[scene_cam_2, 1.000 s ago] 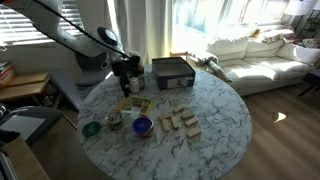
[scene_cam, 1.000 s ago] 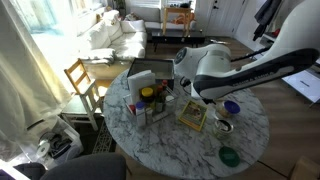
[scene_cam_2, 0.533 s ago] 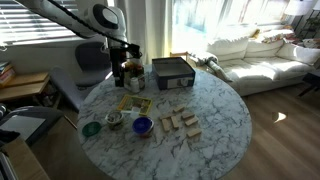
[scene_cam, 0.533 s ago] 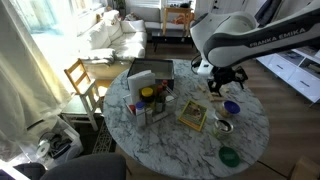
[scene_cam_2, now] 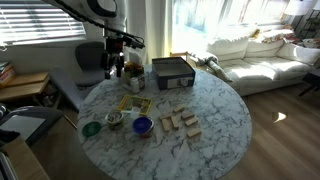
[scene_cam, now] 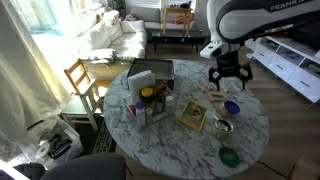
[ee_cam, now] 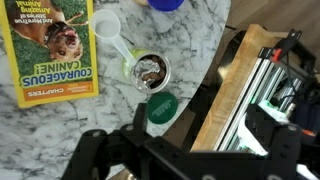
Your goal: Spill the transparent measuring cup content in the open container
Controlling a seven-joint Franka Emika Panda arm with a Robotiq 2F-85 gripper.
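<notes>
Clearly, the gripper [scene_cam: 228, 82] hangs with its fingers spread and holds nothing, above the marble table [scene_cam: 170, 150]. Below it, well apart, the one open tin [ee_cam: 151, 70] stands between one blue bowl [scene_cam: 232, 107] and one green lid [ee_cam: 162, 108]. One book [ee_cam: 48, 45] lies near.

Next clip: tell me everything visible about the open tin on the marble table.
The open tin is small and round. It stands upright on the marble table with dark brown bits covering its bottom. It sits between the blue bowl and the green lid, nearer the lid, beside the yellow book. A white scoop lies next to it, its handle reaching the rim. Nothing grips it.
</notes>
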